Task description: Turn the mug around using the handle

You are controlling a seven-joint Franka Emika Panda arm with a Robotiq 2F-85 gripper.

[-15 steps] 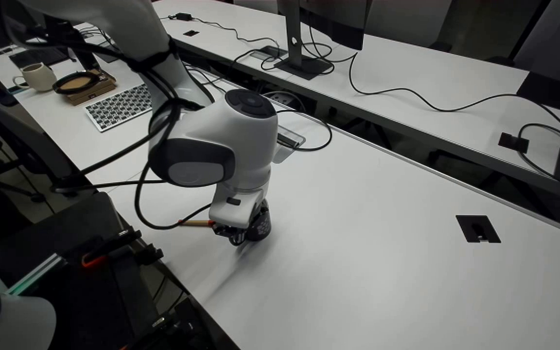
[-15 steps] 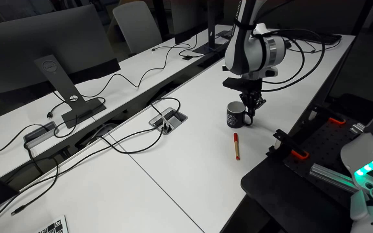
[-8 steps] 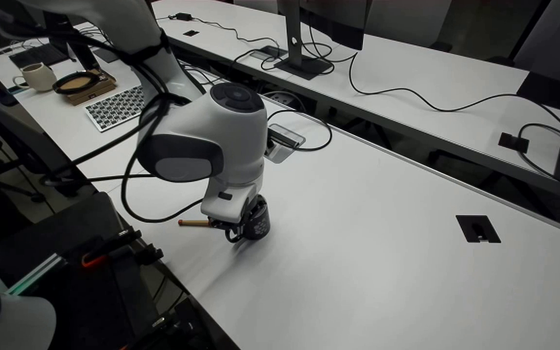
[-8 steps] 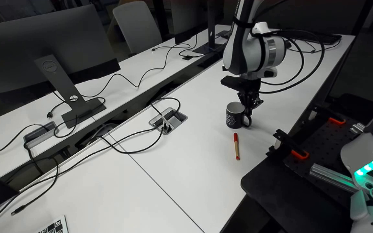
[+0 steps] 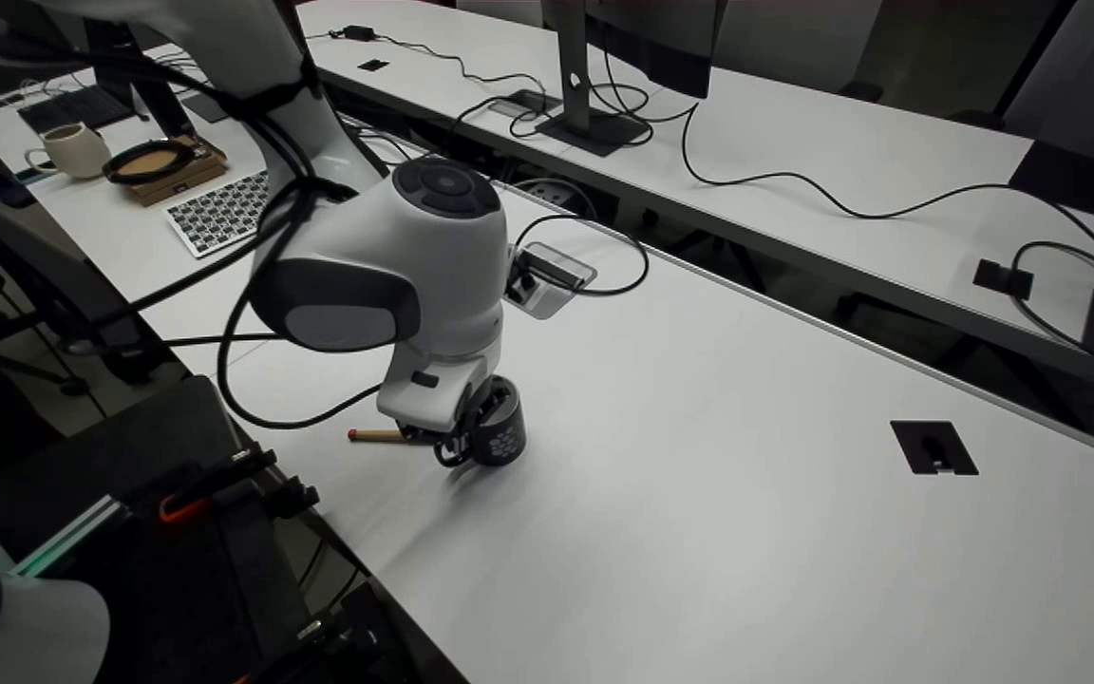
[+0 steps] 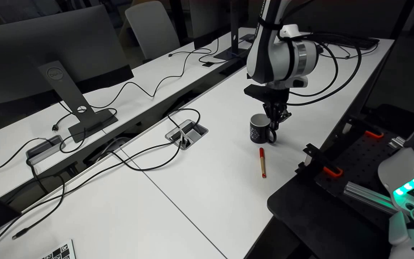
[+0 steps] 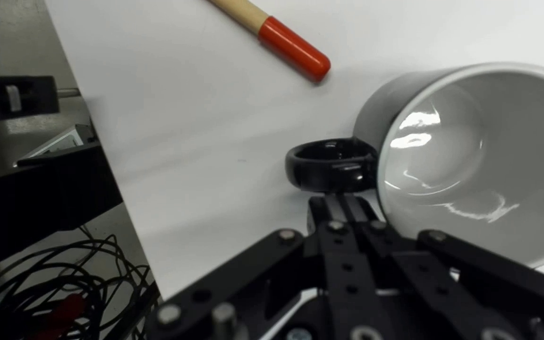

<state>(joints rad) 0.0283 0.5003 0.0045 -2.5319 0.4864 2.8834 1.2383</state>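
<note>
Hand [image 7: 340, 204] clenched with nothing between its fingers, I press the joined tips against one side of the handle [image 7: 331, 174]. Over the last second I have swept toward the pen [image 7: 274, 39], and the handle has swung a little that way too, while the mug [image 7: 475, 156] has crept along slightly. It stands upright on the desk [image 5: 699, 427], its rim just beside my tips. The pen has not stirred; it lies near the mug, apart from it. So the turn seems begun, by pushing rather than gripping, with much probably left; pushing on, I could slide the mug or bump the pen.
</note>
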